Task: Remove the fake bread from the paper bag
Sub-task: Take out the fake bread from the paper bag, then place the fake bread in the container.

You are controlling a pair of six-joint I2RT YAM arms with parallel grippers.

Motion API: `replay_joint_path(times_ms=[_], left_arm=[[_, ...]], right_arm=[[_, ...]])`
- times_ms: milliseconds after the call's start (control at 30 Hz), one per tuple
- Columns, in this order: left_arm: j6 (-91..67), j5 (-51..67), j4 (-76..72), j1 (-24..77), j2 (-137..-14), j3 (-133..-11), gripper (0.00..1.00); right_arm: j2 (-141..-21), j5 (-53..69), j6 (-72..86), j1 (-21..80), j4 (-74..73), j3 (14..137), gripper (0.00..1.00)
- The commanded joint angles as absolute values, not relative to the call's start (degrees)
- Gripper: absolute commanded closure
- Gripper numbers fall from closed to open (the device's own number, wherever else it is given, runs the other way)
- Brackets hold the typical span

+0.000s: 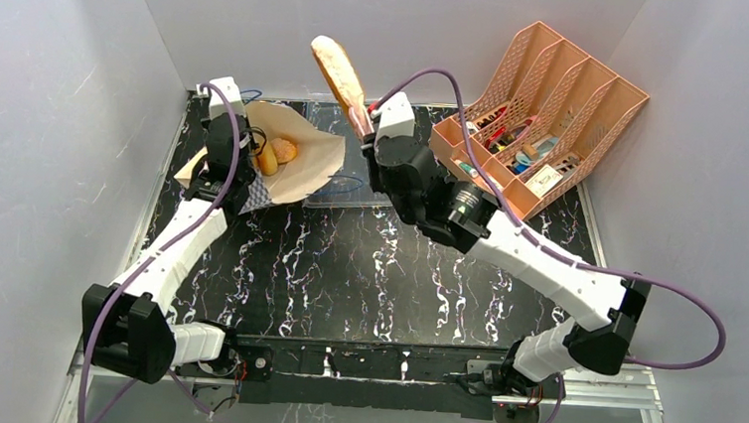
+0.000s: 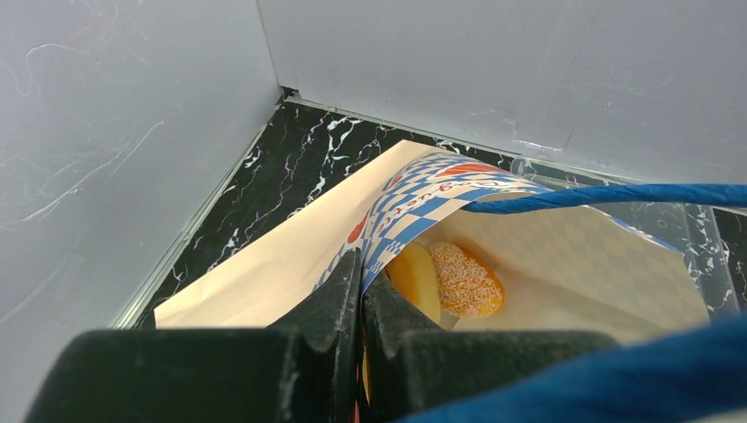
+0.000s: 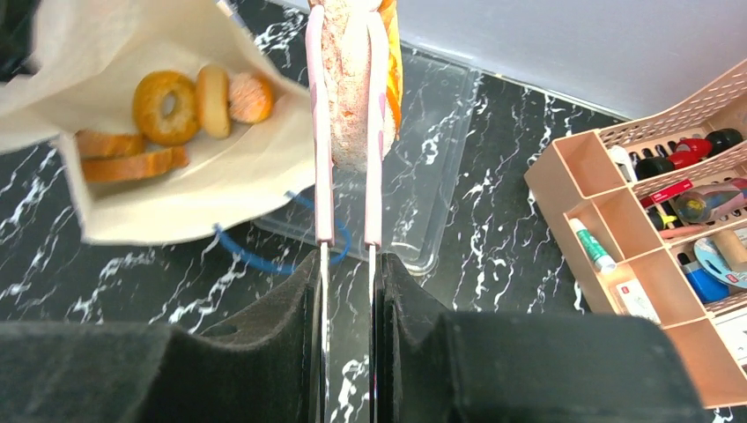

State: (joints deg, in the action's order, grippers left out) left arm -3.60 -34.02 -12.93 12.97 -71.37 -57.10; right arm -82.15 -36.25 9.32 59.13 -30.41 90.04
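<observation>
My right end effector point(image 3: 345, 264) is clenched on pink tongs point(image 3: 321, 159), which pinch the oval loaf point(image 3: 345, 97) aloft; its top is cut off in the wrist view. My left end effector point(image 2: 361, 286) clamps the rim of the paper bag point(image 2: 282, 264) on the tabletop point(image 1: 366, 271). Inside lie a ring donut point(image 3: 164, 101), buns point(image 3: 249, 97) and toast slices point(image 3: 132, 163); I can't see deeper.

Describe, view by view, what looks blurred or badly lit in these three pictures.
Top external: even light, sharp throughout. Left wrist: the blue cord at lower right is a close blur; the fake bread is sharp. Right wrist: the black fingers are dark and soft.
</observation>
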Motion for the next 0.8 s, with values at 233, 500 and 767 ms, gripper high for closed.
replay_joint_path(times_ms=[233,500,767], left_arm=[[-10.52,-35.04,-8.71,12.44,-64.08,-55.33,1.0],[-13.63,-32.89,-6.42,12.43,-58.96,-51.58,1.0],[-14.64,-31.28,-4.84,12.46,-55.86,-50.38,1.0]], right_arm=[[-96.67,-23.68,11.56,43.56,-22.2,97.73,1.0],[-114.66,-14.6,15.83,37.05,-22.84,111.66,1.0],[-131.02,-6.72,21.3,35.08,-27.92,129.63,1.0]])
